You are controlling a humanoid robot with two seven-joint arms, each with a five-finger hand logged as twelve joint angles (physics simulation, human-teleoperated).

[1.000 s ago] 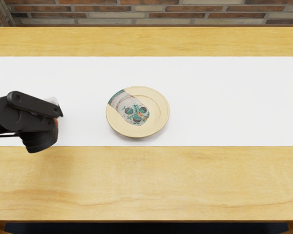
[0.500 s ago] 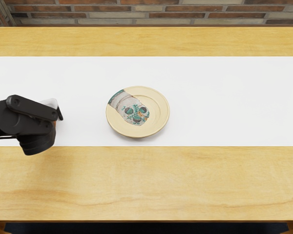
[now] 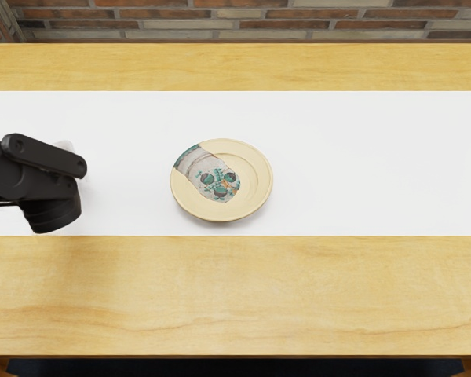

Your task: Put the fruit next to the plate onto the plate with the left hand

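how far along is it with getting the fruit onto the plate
Done: nothing yet. The plate shows only its painted pattern, with no fruit on it. In hand: the left hand is over the white runner, well to the left of the plate. No fruit is visible, so a grasp cannot be confirmed. Left: carrying the fruit to the plate and setting it down.

- The round tan plate (image 3: pixel 257 166) lies on the long white strip (image 3: pixel 361 157).
- That strip crosses the light wooden worktop (image 3: pixel 235 298) left to right, with bare wood before and behind the plate.
- The black left robot hand (image 3: pixel 35 184) is well left of the plate, over the strip.
- The red brick wall (image 3: pixel 220 20) stands behind the plate.
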